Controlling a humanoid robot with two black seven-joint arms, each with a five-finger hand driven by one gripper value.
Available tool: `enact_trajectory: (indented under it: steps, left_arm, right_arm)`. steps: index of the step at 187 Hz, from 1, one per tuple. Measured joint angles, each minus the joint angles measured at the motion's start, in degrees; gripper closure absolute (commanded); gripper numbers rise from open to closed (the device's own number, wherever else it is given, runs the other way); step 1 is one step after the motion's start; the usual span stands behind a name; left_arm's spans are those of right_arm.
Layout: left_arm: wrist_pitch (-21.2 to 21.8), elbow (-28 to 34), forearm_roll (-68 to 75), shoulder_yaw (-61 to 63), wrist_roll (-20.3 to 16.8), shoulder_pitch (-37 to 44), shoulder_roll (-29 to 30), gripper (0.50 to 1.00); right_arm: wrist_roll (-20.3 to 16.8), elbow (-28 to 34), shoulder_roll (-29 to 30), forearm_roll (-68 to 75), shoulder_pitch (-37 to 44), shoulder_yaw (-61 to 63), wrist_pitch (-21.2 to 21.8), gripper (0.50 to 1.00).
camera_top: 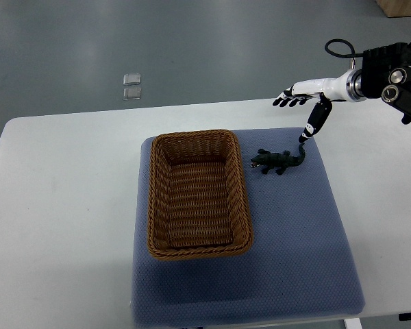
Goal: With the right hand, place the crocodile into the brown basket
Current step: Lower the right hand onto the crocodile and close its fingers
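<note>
Just the one camera here, and it looked steeply down from the side opposite the robot at the white counter [61, 178], far enough back that the brown basket [198, 205] sat mid-frame with grey floor [192, 48] beyond it.

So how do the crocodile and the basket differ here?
The crocodile is small and dark green; the basket is far larger, brown and woven. The crocodile lies outside, right of the basket; the basket stands empty. Both rest on the blue mat.

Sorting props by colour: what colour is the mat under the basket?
Blue-grey, a plain mat beneath the brown basket; shows in the top view.
</note>
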Motion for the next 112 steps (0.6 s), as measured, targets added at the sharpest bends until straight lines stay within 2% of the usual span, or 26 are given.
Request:
enact_trajectory:
  steps: [112]
  left_arm:
    - [0.0, 0.13, -0.02, 0.02, 0.0, 0.0, 0.0, 0.5]
  right_arm:
    - [-0.01, -2.27, 6.3, -1.39, -7.05, -0.61, -6.27, 0.589]
